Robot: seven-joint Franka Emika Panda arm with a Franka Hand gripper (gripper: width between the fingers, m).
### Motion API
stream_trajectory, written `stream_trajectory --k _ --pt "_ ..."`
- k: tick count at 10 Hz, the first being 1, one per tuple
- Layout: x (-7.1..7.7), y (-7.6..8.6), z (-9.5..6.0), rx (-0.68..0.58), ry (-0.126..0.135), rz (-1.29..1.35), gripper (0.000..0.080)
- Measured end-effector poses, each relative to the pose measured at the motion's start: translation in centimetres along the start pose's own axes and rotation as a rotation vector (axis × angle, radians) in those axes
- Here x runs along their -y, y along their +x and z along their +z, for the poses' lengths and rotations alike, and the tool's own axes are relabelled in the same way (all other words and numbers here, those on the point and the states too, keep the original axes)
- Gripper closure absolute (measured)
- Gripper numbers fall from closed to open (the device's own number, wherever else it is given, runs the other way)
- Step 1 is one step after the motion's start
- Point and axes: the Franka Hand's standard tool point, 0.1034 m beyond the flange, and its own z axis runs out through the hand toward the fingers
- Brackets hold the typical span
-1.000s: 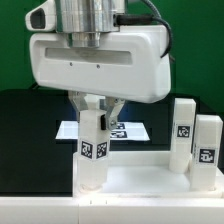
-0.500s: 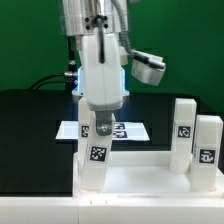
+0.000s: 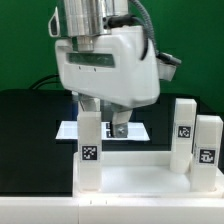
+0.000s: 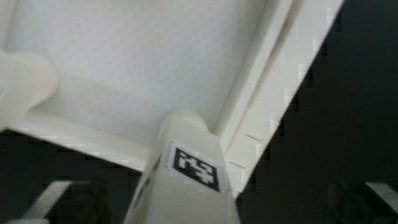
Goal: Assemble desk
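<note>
above the desk top [image 3: 140, 178], the leg [image 3: 90, 150] has just been released, upright, by the now spread gripper [image 3: 104, 118], so the same leg can be gripped again.

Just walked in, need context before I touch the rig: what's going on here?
A Franka arm is assembling a white desk. The desk top lies flat on the table with three tagged legs standing upright on it: one at the exterior view's left and two at its right. The gripper hangs just above the left leg, jaws spread to either side of its top, not visibly clamping it. The marker board lies behind.
</note>
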Motion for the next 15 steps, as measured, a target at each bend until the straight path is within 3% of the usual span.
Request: stream_trajectory --k 1,4,7,8,9,10,11,12,15 --pt "-0.1 -0.3 0.1 0.006 -0.014 -0.137 0.0165" --pt "-0.2 -0.1 0.1 0.005 -0.014 -0.344 0.0153" --pt "-0.3 1.1 0.0 -0.061 -0.028 -0.738 0.0150" --pt "-0.3 1.0 0.0 -0.060 -0.027 -0.716 0.0150" --pt "-0.3 1.0 0.0 -0.060 -0.026 -0.704 0.0239" --pt "-0.3 1.0 0.0 -0.061 -0.026 -0.690 0.0429" --pt "-0.3 1.1 0.0 -0.061 -0.025 -0.644 0.0429" --pt "-0.6 1.4 0.0 -0.064 -0.025 -0.538 0.0504" --pt "-0.8 1.5 0.0 -0.067 -0.008 -0.033 0.0505"
